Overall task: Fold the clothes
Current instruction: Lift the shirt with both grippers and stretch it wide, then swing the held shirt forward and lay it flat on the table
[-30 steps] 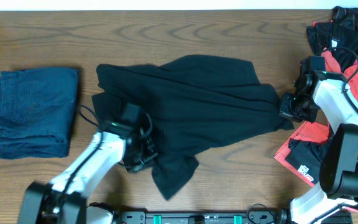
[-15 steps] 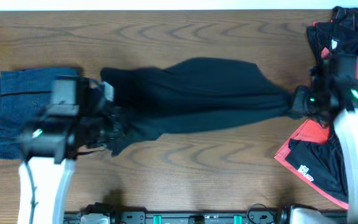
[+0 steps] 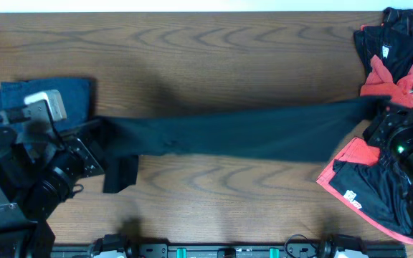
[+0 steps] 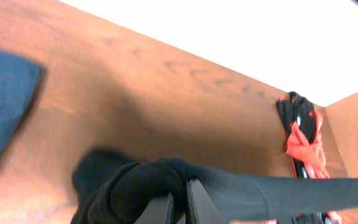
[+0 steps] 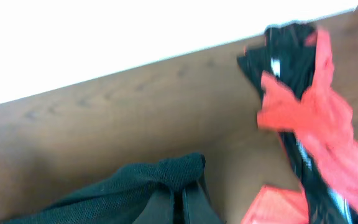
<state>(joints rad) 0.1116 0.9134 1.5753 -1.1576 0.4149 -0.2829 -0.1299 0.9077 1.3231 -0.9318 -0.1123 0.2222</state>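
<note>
A black garment (image 3: 235, 135) hangs stretched in a long band above the table between my two grippers. My left gripper (image 3: 99, 132) is shut on its left end, seen bunched over the fingers in the left wrist view (image 4: 180, 198); a short flap hangs down below it (image 3: 120, 173). My right gripper (image 3: 378, 115) is shut on its right end, seen in the right wrist view (image 5: 180, 194) with black mesh cloth (image 5: 135, 186) wrapped over the fingertips. Both arms are raised close to the overhead camera.
A folded blue denim garment (image 3: 70, 97) lies at the left, partly hidden by my left arm. A heap of red and black clothes (image 3: 396, 50) lies at the far right, with another red and black piece (image 3: 357, 183) at the near right.
Both grippers have lifted and pulled apart. The black garment has left the table and gone from a loose spread to a taut narrow band between them.
</note>
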